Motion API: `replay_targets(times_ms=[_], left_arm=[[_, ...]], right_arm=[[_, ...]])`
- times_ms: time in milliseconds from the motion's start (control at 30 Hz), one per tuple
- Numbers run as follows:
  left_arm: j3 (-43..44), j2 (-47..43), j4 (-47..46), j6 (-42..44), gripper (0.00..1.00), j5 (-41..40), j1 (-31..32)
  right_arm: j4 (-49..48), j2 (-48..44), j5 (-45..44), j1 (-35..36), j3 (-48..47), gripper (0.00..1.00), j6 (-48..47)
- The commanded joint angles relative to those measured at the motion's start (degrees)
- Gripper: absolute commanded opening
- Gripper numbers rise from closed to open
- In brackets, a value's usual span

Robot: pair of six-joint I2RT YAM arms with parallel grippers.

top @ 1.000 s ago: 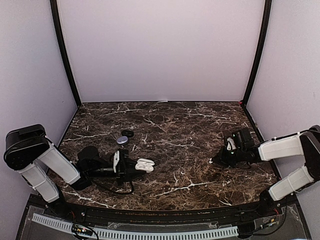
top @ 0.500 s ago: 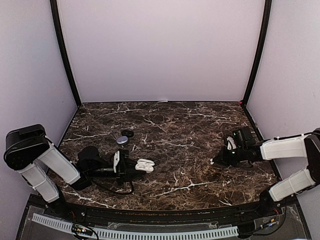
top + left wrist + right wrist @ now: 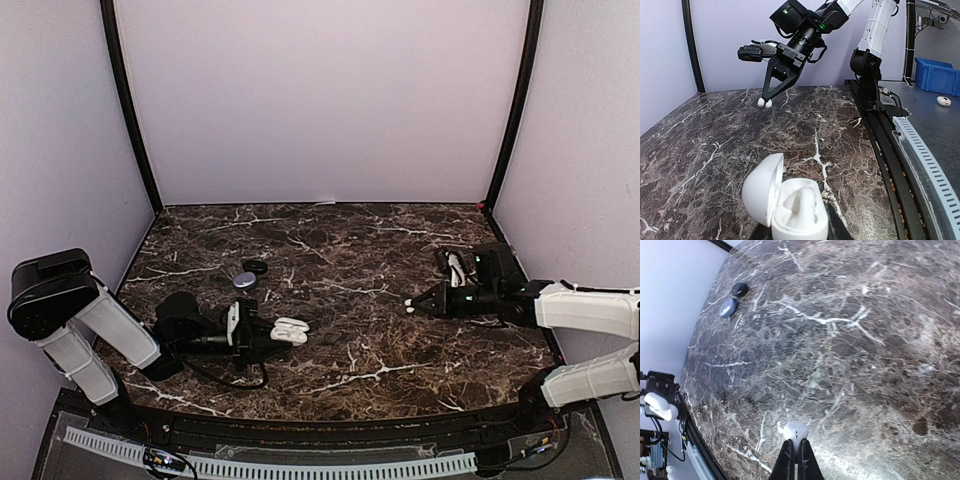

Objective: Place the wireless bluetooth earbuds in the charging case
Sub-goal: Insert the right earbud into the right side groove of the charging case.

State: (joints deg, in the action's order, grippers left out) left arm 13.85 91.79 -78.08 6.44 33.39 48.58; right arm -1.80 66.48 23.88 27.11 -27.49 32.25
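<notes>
A white charging case (image 3: 291,329) with its lid swung open is held above the front left of the marble table (image 3: 340,250). My left gripper (image 3: 264,335) is shut on the case's base (image 3: 796,212); its dark fingers (image 3: 833,225) show beside it, and the lid (image 3: 761,189) stands to the left. My right gripper (image 3: 414,305) hangs above the table right of centre, shut on a small white earbud (image 3: 409,307). In the right wrist view the earbud (image 3: 795,431) sits pinched at the fingertips (image 3: 801,456). The left wrist view shows the same earbud (image 3: 764,102) far ahead of the case.
A flat black ring (image 3: 256,267) and a grey-blue disc (image 3: 245,281) lie behind the case, towards the back left. Purple walls close the table on three sides. A white cable rail (image 3: 270,466) runs along the front edge. A blue bin (image 3: 939,75) stands off the table.
My right gripper has closed on the earbud, lifted it off the table and carried it left towards the centre. The left gripper and the case have stayed still.
</notes>
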Motion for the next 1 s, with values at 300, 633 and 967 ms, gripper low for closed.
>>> replay_targets(times_ms=[300, 633, 967], left_arm=[[-0.6, 0.5, -7.0, 0.4, 0.15, 6.4, -0.2], [0.1, 1.6, -6.7, -0.2, 0.14, 8.0, -0.3], [0.3, 1.0, -5.4, -0.2, 0.15, 7.3, -0.2]], right_arm=[[-8.9, -5.3, 3.2, 16.3, -5.0, 0.00, -15.4], [-4.2, 5.7, -4.8, 31.6, -18.1, 0.00, -32.0], [-5.5, 12.5, -7.9, 35.2, -22.9, 0.00, -36.5]])
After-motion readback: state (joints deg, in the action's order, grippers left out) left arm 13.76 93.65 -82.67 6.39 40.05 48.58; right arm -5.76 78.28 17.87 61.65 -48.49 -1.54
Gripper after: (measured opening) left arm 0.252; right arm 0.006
